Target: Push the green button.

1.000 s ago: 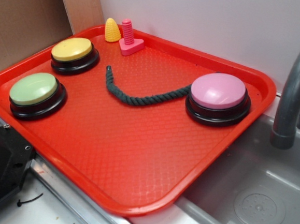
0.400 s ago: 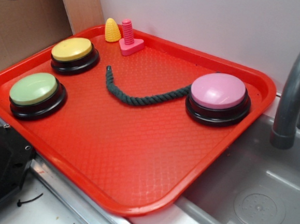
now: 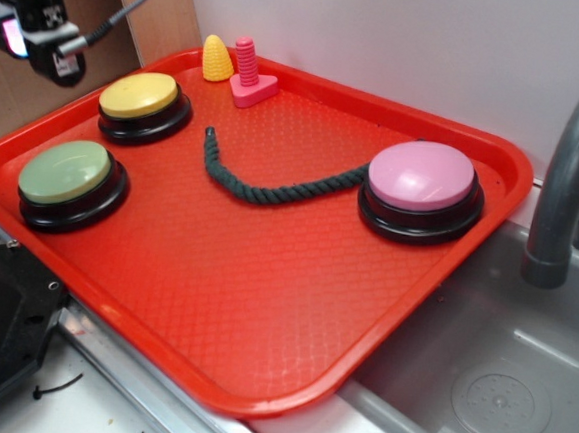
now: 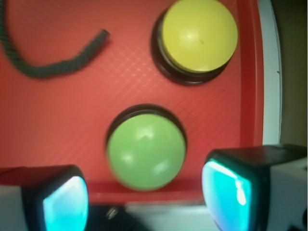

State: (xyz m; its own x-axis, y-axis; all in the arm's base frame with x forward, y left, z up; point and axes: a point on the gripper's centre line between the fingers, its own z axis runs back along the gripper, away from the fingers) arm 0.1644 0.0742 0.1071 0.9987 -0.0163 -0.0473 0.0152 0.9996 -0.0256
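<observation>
The green button [image 3: 65, 172] is a pale green dome on a black base at the left end of the red tray [image 3: 262, 305]. In the wrist view the green button [image 4: 146, 151] lies just ahead of the gap between my fingers. My gripper [image 3: 41, 36] hangs in the air at the upper left, above and behind the button and clear of it. In the wrist view the gripper [image 4: 144, 199] is open, with its cyan-padded fingers [image 4: 226, 187] wide apart and nothing between them.
A yellow button [image 3: 139, 95] sits behind the green one and a larger pink button [image 3: 421, 176] at the tray's right. A dark rope [image 3: 272, 187] curves between them. A pink bolt toy [image 3: 249, 73] and a yellow cone [image 3: 218, 58] stand at the back. A grey faucet [image 3: 574, 169] and a sink [image 3: 486, 393] lie to the right.
My gripper has come down into the exterior view at the upper left; before, only a dark sliver showed at the top edge. Nothing on the tray has moved.
</observation>
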